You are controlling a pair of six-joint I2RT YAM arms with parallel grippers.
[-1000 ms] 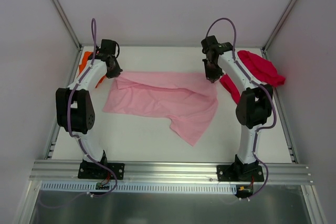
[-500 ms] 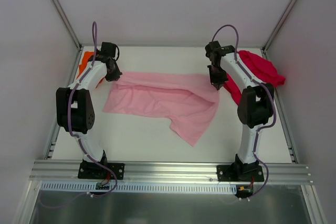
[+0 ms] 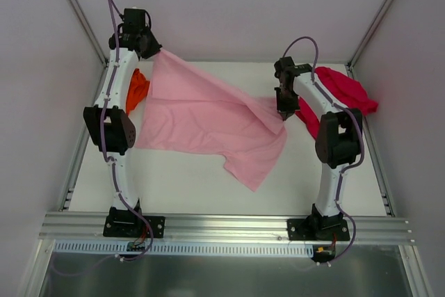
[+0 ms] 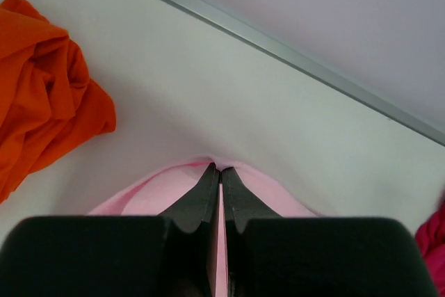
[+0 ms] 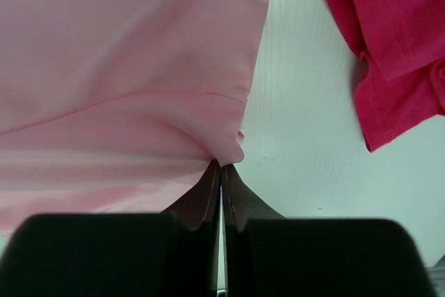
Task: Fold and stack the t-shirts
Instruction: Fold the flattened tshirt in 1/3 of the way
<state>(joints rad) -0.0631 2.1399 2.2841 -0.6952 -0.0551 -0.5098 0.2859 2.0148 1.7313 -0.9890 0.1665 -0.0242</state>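
The light pink t-shirt [image 3: 208, 119] lies spread across the middle of the table, its far left corner pulled up off the surface. My left gripper [image 3: 154, 48] is shut on that raised corner, high near the back wall; pink cloth [image 4: 139, 199] shows pinched between the tips [image 4: 220, 170]. My right gripper [image 3: 282, 110] is shut on the shirt's right edge [image 5: 229, 147], low by the table. The bright orange t-shirt [image 3: 135, 90] is bunched at the far left [image 4: 42, 88]. The crimson red t-shirt [image 3: 341, 92] is heaped at the far right [image 5: 389, 39].
White walls close in the table on three sides, with a metal rail [image 4: 278, 46] along the back edge. An aluminium frame [image 3: 222, 226] runs along the near edge where both arm bases are bolted.
My left gripper has risen and moved back, lifting the pink shirt's far left corner off the table and uncovering more of the orange shirt. The right gripper lowered slightly with its edge.
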